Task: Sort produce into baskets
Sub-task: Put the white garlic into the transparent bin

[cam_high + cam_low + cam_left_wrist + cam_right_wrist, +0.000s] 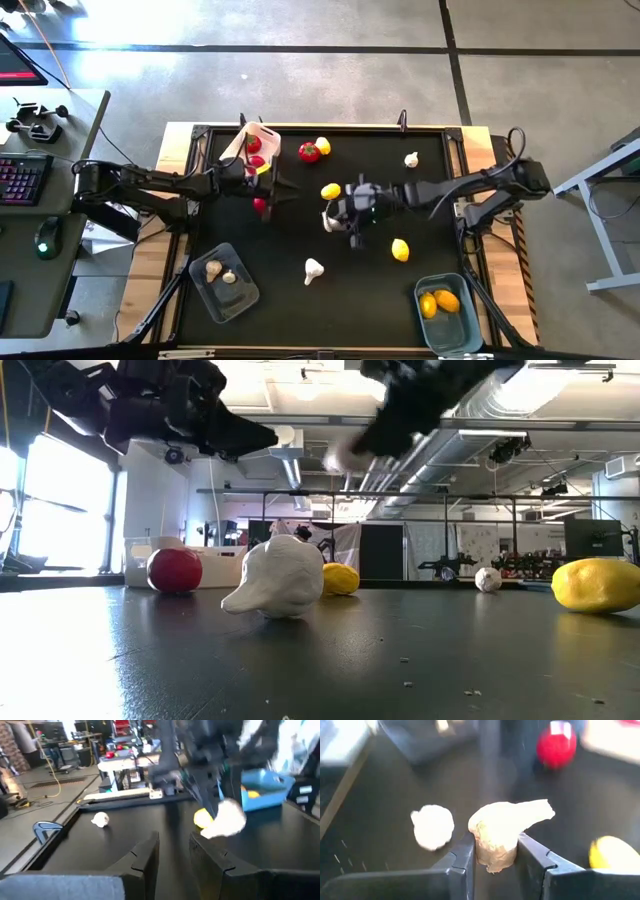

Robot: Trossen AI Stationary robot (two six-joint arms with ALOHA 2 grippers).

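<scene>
A: The garlic bulb [505, 837] sits squeezed between the right gripper [338, 218]'s fingers, lifted over the table's middle.

B: Why lifted?

A: Probably to carry it toward seven o'clock, where the clear basket [243, 301] holds garlic.

B: And the left gripper [172, 855]?

A: Partly open, holding nothing, at nine o'clock.

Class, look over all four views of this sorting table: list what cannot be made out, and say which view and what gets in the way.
- White basket, high view: the left arm covers part of it, so its tomato count is uncertain.
- Garlic in the right hand, low view: reduced to a pale motion blur.
- Clear basket, low view: out of frame.
</scene>
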